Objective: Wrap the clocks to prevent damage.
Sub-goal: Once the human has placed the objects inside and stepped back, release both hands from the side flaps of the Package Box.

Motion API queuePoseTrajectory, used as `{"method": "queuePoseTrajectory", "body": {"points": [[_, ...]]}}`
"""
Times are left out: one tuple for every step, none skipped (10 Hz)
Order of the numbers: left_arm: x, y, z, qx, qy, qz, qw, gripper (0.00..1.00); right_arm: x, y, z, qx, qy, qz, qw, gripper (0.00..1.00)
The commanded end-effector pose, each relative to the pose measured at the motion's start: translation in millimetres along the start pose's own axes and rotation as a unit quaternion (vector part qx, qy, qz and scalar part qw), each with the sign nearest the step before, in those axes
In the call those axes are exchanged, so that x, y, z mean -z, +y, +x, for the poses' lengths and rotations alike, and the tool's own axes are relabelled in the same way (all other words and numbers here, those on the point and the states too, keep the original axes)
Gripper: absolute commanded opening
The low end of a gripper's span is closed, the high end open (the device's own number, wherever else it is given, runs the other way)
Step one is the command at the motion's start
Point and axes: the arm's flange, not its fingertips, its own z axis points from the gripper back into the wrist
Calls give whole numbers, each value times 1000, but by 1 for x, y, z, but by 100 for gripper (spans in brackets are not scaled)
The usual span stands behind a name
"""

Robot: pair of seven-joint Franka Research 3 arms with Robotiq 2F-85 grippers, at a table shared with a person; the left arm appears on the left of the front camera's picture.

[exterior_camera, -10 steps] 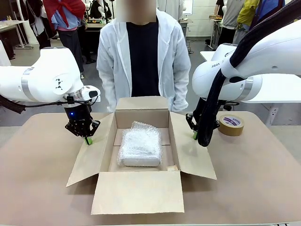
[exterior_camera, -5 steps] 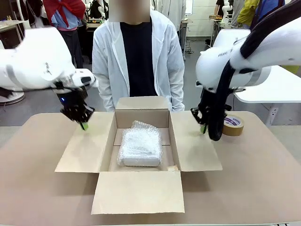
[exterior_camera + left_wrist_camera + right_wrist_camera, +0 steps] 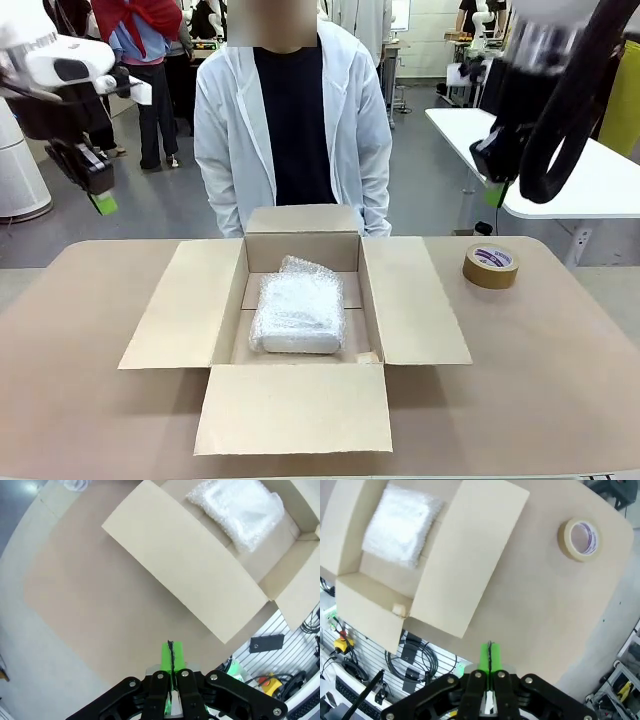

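Observation:
The clocks show as one whitish bubble-wrapped bundle (image 3: 297,313) lying on the floor of an open cardboard box (image 3: 190,305) at the table's middle. The bundle (image 3: 240,507) lies at the top right of the left wrist view, and the bundle (image 3: 400,524) at the top left of the right wrist view. My left gripper (image 3: 102,204) hangs high at the far left, shut with nothing in it, its green pads (image 3: 171,660) pressed together. High at the right, my right gripper (image 3: 494,193) is shut and empty too, pads (image 3: 489,657) touching. Both are well above and outside the box.
A brown tape roll (image 3: 491,265) lies on the table right of the box, also the tape roll (image 3: 580,539). The front and side box flaps (image 3: 294,408) lie spread outward; the back flap stands up. A person in a white coat (image 3: 295,130) stands at the far edge behind the box.
Both arms have risen and swung outward from the box's side flaps, left arm to the far left, right arm up to the right. The side flaps now lie flatter. Bundle unmoved.

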Motion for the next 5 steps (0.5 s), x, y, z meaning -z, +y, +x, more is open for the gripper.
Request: {"method": "queuePoseTrajectory", "body": {"points": [[-9, -6, 5, 20, 6, 4, 1000, 0, -2, 1, 0, 11, -1, 21, 1000, 1], [0, 0, 0, 0, 0, 0, 1000, 0, 0, 0, 0, 0, 0, 0, 1000, 1], [0, 0, 0, 0, 0, 0, 1000, 0, 0, 0, 0, 0, 0, 0, 1000, 1], [0, 0, 0, 0, 0, 0, 1000, 0, 0, 0, 0, 0, 0, 0, 1000, 1], [0, 0, 0, 0, 0, 0, 1000, 0, 0, 0, 0, 0, 0, 0, 1000, 1]]}}
